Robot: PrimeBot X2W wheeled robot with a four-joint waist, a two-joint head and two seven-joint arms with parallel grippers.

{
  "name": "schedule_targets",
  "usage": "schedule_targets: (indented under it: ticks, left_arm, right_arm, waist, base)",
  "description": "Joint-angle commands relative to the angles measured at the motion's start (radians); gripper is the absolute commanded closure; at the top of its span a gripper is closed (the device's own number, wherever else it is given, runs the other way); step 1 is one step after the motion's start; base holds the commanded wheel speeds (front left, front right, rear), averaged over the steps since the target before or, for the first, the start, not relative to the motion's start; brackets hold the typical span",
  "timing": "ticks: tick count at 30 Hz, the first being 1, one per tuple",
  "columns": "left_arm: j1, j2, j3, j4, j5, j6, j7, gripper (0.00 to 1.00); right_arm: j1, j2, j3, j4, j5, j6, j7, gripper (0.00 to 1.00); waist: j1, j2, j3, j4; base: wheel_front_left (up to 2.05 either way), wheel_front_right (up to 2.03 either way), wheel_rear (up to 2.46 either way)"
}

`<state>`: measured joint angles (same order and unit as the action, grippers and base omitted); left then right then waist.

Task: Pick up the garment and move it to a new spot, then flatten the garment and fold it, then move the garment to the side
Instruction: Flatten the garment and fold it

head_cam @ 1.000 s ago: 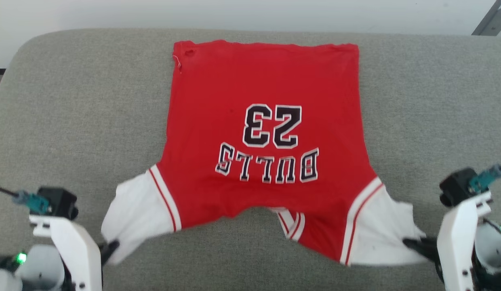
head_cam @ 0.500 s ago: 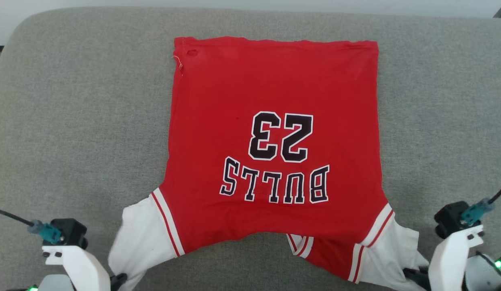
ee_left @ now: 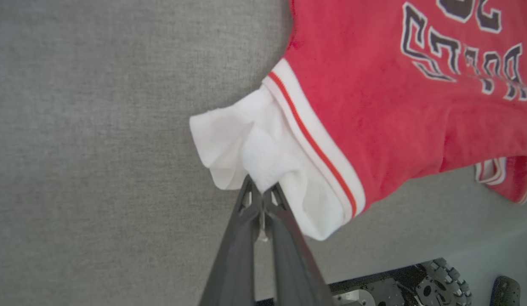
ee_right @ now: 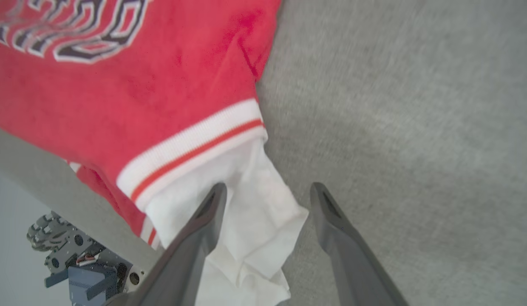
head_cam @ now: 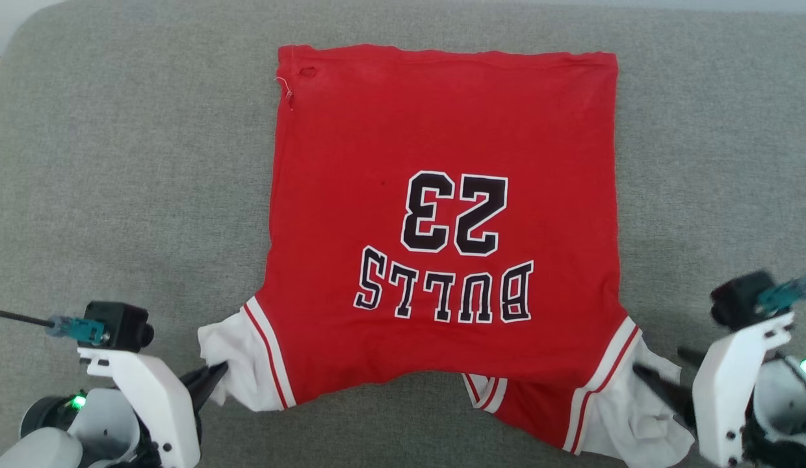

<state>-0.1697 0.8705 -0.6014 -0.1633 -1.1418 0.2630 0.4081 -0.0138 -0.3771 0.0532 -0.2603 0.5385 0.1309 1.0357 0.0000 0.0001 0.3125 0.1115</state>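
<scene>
The red soft-fabric jersey with white short sleeves [head_cam: 442,149] lies spread on the grey fabric surface [head_cam: 117,162]. The left gripper [ee_left: 260,193] pinches one sleeve; the right gripper [ee_right: 267,189] stands wide astride the other. Flattening well likely means drawing both sleeves outward evenly, kept low.

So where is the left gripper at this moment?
Lower left of the head view: the left gripper is shut on the white sleeve of the garment, over the grey cushion near its front edge.

The garment [head_cam: 442,130] is soft, matt knit cloth. The grey pad [head_cam: 117,162] is coarser woven fabric, also matt.
</scene>
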Motion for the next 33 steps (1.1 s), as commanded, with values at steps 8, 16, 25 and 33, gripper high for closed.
schedule_targets:
  ticks: [8,16,25,33]
  left_arm:
    - [-0.093,-0.071,0.002,0.032,0.077,-0.065,-0.107,1.00]
    - [-0.194,-0.159,-0.043,0.098,0.135,-0.136,-0.142,1.00]
    - [-0.277,-0.245,-0.090,0.182,0.148,-0.204,-0.144,1.00]
    - [-0.323,-0.295,-0.114,0.242,0.154,-0.247,-0.152,1.00]
  right_arm:
    - [-0.190,0.115,-0.119,-0.084,-0.114,0.000,-0.065,0.00]
    - [-0.479,0.155,-0.135,0.159,-0.222,0.000,-0.205,0.00]
    - [-0.764,0.114,-0.168,0.571,-0.322,0.000,-0.258,0.00]
    - [-0.935,0.098,-0.231,0.837,-0.443,0.000,-0.179,0.00]
  waist:
    - [0.0000,-0.0001,0.030,0.028]
    - [0.0000,-0.0001,0.065,0.088]
    - [0.0000,-0.0001,0.111,0.170]
    - [0.0000,-0.0001,0.154,0.230]
  base:
    - [0.00,0.00,0.00]
    - [0.00,0.00,0.00]
    - [0.00,0.00,0.00]
    - [0.00,0.00,0.00]
